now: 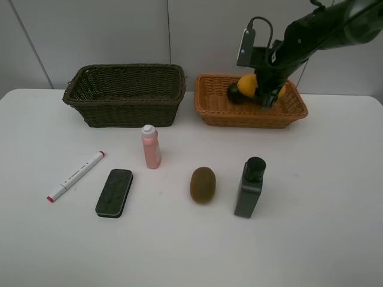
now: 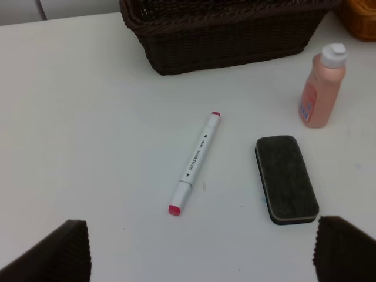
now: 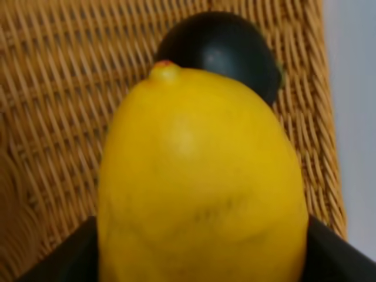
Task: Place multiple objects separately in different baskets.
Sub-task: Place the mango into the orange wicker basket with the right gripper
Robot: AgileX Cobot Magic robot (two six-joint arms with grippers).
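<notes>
Yellow lemon [image 3: 200, 188], pinched by the right gripper [image 1: 266, 94], hangs low in the shallow orange-tan wicker basket [image 1: 216, 115], just beside a round dark mangosteen [image 3: 226, 50]. Placing step: next, probably, release and lift clear. Left gripper [image 2: 202, 252] spread wide, back from the white marker [image 2: 195, 161].

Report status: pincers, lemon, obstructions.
Right pincer shut on yellow lemon, over orange basket. Left pincer open, empty, back from marker and eraser. Mangosteen lies close beside lemon.
</notes>
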